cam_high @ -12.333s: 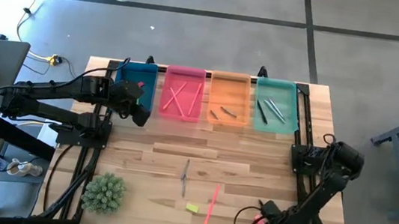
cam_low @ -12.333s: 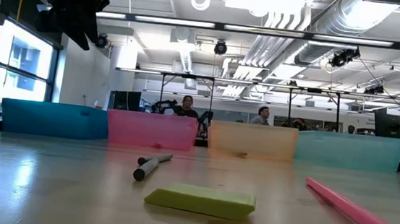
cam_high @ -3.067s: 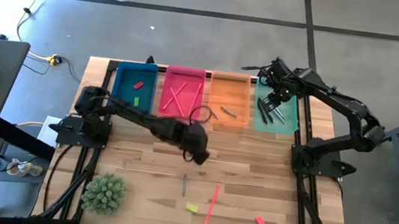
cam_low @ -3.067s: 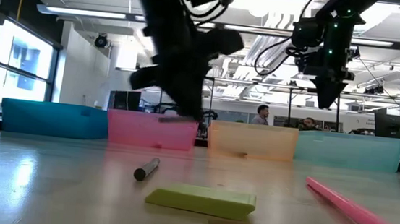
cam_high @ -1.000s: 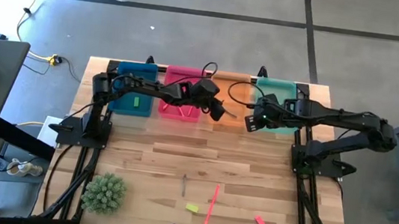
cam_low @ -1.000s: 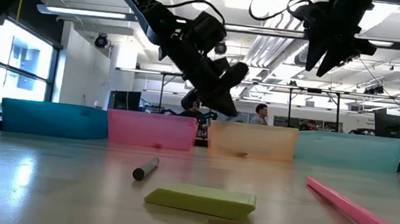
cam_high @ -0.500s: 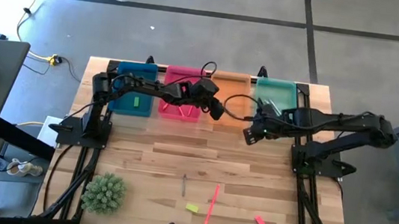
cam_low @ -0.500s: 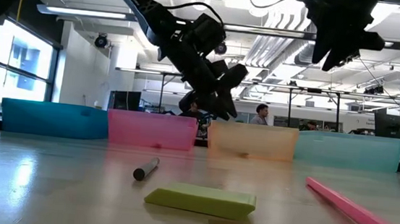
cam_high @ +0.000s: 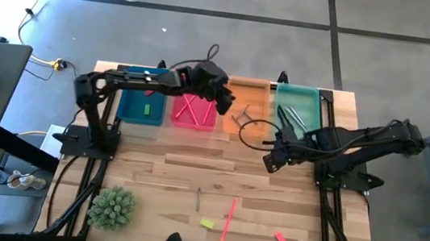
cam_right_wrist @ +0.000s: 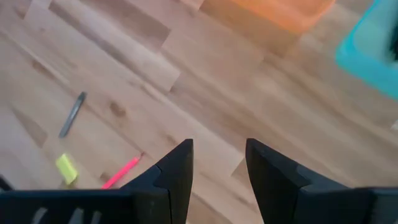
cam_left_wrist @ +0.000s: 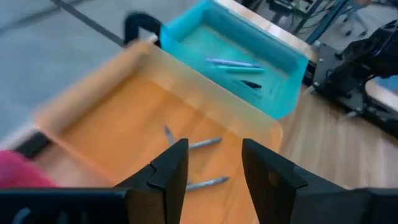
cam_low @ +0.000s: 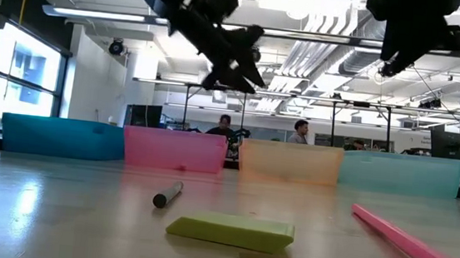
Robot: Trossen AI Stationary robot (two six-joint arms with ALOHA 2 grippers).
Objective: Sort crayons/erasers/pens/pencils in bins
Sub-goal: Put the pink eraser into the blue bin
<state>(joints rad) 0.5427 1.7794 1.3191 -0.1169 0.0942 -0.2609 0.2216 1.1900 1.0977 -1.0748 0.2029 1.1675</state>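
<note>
Hovering left end effector [cam_left_wrist: 214, 171] open | orange bin [cam_left_wrist: 118, 118] edge-cropped, blurred

four shallow translucent bins stand in a row at the table's far edge: blue bin [cam_high: 142, 100] holding erasers [cam_high: 145, 109], pink bin [cam_high: 196, 110], orange bin [cam_high: 245, 116] holding three crayons [cam_left_wrist: 202, 144], teal bin [cam_high: 297, 114]. a yellow eraser [cam_high: 206, 224] and a red eraser [cam_high: 280, 239] lie flat on the table's near part.
</note>
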